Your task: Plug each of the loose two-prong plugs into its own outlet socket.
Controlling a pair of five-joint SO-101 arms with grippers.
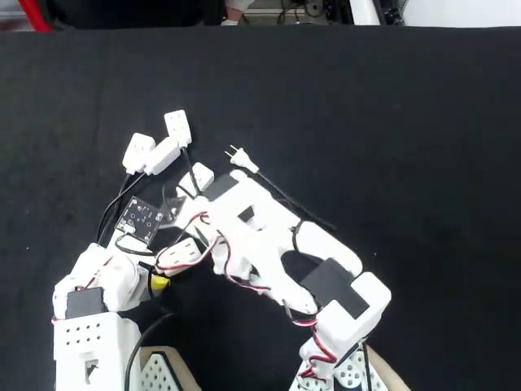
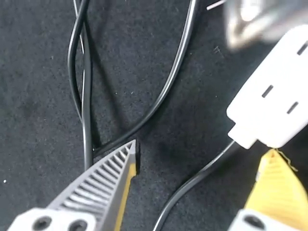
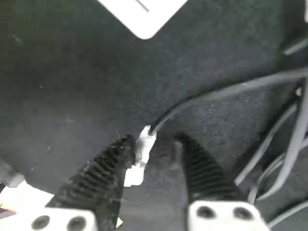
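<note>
The black table (image 1: 407,122) is lit softly and evenly from above in the high view, and hardly any shadow is thrown on it. The white arms (image 1: 269,236) and outlet blocks (image 1: 163,151) are rendered very bright, with surface detail washed out. In the left wrist view, glare is seen on the outlet block (image 2: 274,106). The right wrist view is dimmer, and the cloth beside the plug (image 3: 142,144) is shaded.

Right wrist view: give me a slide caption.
Right gripper open around a white plug on black cloth, its black cord trailing away.
</note>
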